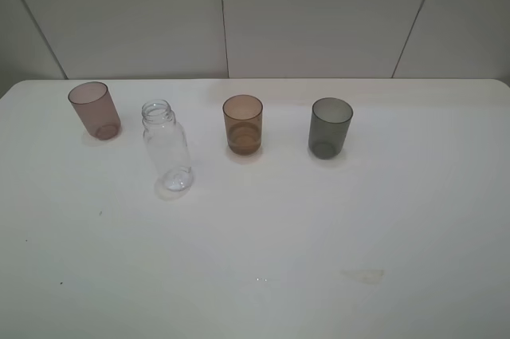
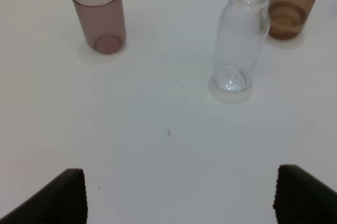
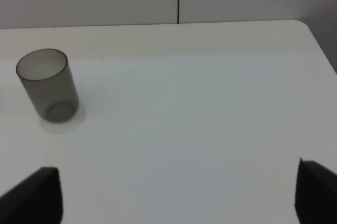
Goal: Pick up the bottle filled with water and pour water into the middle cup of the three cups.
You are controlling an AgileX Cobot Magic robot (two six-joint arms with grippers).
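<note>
The bottle (image 1: 167, 146) is clear, colourless plastic, glossy with small highlights. The middle cup (image 1: 243, 124) is translucent amber plastic, smooth-walled (the pinkish-mauve tumbler (image 1: 95, 110) and smoky grey tumbler (image 1: 330, 128) look alike in finish). The white table (image 1: 319, 227) looks smooth and matt.

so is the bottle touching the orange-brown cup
Apart. The exterior high view shows bare white table between the bottle and the orange-brown cup. In the left wrist view they overlap, but only because the bottle stands in front of the cup.
</note>
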